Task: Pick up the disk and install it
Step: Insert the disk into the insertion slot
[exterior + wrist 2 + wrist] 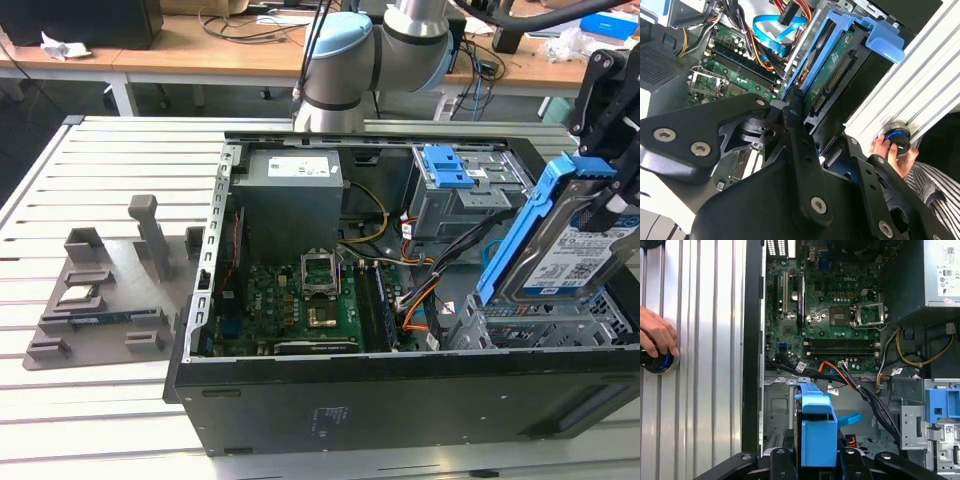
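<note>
Tilted disk (560, 250) in end effector (603, 190) over bay (540, 322), cables (465, 240) beside

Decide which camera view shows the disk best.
The exterior view: the disk stands tilted over the case, label and blue bracket plain. The second wrist view shows its circuit-board side; the first wrist view, its bracket's end.

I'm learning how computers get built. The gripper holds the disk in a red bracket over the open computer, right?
No, the bracket is blue, not red, as the exterior view shows. The gripper does hold the disk over the open computer.
</note>
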You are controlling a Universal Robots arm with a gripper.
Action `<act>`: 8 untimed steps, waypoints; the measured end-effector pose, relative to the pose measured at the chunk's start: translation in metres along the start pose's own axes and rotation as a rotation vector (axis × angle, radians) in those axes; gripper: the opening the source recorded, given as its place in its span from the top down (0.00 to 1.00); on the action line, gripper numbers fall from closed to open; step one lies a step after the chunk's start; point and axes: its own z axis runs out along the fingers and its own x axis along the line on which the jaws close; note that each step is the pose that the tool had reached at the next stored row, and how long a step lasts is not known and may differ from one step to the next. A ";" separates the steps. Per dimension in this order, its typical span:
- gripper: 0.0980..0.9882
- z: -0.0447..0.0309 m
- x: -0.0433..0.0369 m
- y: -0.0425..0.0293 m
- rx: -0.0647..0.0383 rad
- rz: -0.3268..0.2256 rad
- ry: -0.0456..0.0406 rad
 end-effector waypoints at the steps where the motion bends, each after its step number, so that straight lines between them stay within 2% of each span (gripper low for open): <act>1: 0.70 0.0013 0.0000 -0.0001 0.000 0.000 0.0001; 8: 0.70 0.0081 0.0000 -0.0052 0.000 0.001 0.0007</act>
